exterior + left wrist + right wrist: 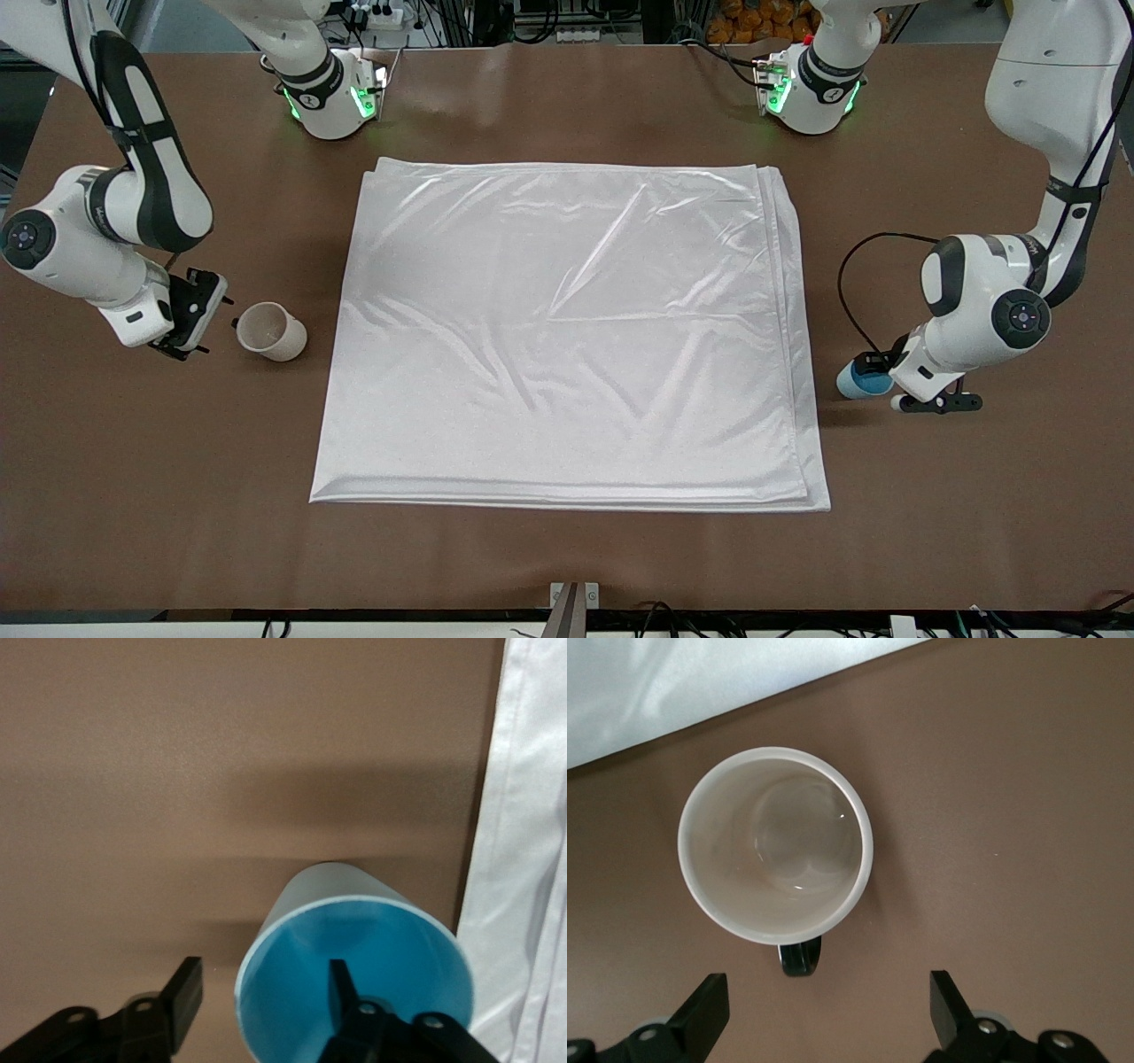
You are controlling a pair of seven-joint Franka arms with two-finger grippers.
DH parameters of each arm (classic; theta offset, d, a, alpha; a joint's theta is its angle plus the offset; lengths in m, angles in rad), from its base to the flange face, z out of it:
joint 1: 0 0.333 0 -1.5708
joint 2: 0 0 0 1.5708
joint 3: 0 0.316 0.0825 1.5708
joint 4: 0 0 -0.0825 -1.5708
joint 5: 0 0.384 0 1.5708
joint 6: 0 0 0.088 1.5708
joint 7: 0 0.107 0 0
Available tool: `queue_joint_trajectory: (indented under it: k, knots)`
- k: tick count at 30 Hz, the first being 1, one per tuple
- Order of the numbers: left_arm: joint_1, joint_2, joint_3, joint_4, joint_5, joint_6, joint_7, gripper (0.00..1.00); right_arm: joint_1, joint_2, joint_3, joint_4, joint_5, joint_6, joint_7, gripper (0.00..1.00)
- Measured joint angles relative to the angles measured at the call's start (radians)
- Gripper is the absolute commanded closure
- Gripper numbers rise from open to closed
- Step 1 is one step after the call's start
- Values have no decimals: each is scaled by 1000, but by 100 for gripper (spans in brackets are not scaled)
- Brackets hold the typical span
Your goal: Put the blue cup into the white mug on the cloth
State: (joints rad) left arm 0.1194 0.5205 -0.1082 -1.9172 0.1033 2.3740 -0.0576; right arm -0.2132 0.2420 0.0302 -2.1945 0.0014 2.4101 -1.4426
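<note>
Left pincer (252, 1005), spread, straddles the light, rigid blue cup (354, 966) by its rim wall; right pincer (824, 1010), released, hovers beside the white mug (775, 846) on the tabletop (567, 558)

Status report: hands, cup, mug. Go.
Left hand open, one finger inside blue cup, on the table beside the cloth. Right hand open beside white mug, no grip. Mug on bare table. Nothing in the way.

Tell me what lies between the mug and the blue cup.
In the front view the cloth spans nearly the whole stretch between the mug and the blue cup, with a strip of bare table at each edge. Nothing rests on the cloth.
</note>
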Motion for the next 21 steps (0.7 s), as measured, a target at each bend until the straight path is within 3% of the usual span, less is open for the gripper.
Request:
queue_joint_trajectory:
  k: [21]
  knots:
    - [-1, 1, -3, 12, 1, 3, 98, 100, -9, 92, -1, -44, 0, 101, -76, 1]
